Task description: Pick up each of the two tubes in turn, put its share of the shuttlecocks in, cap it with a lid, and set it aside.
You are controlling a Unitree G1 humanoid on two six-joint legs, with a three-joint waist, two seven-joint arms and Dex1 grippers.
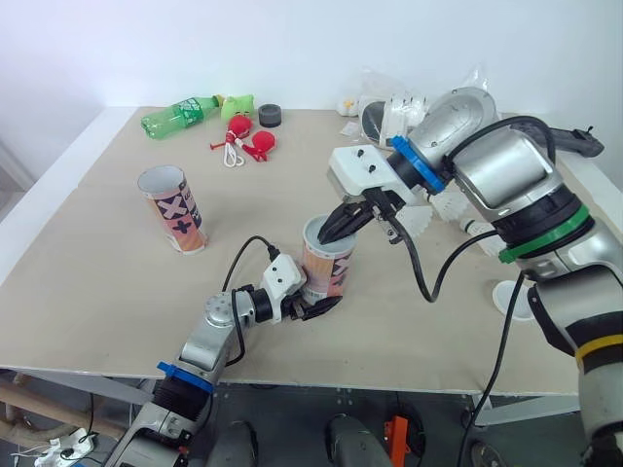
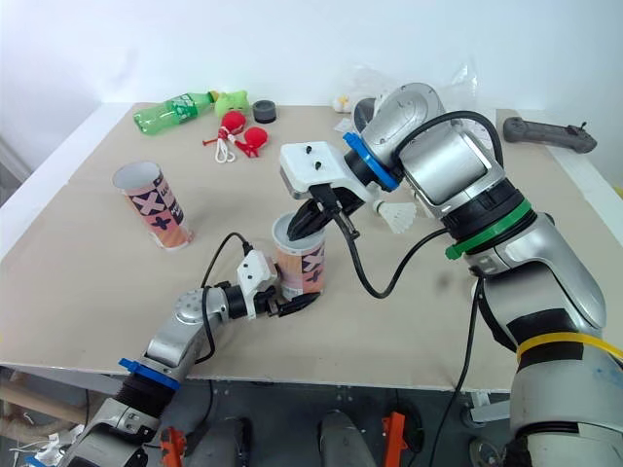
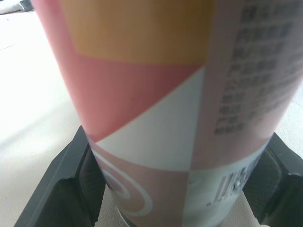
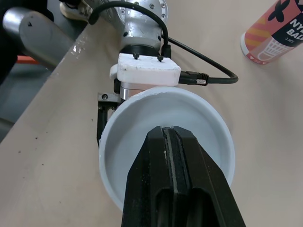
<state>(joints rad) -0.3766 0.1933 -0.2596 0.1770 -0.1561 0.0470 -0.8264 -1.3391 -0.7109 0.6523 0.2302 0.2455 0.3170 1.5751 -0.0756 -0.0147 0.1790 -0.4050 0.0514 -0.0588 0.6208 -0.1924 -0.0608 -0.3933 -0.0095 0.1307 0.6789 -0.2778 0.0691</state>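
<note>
Seen from the head, the left gripper (image 1: 321,304) holds a shuttlecock tube (image 1: 328,263) upright near the table's (image 1: 97,292) front edge. Bare tabletop lies between it and the second tube (image 1: 173,209), which stands well apart to the left, and the right gripper (image 1: 329,230) dips into the held tube's mouth. In the left wrist view, the black pads (image 3: 71,189) are clamped on either side of the tube's lower wall. In the right wrist view, the right fingers (image 4: 176,179) are pressed together over the open mouth, with room toward its far rim.
</note>
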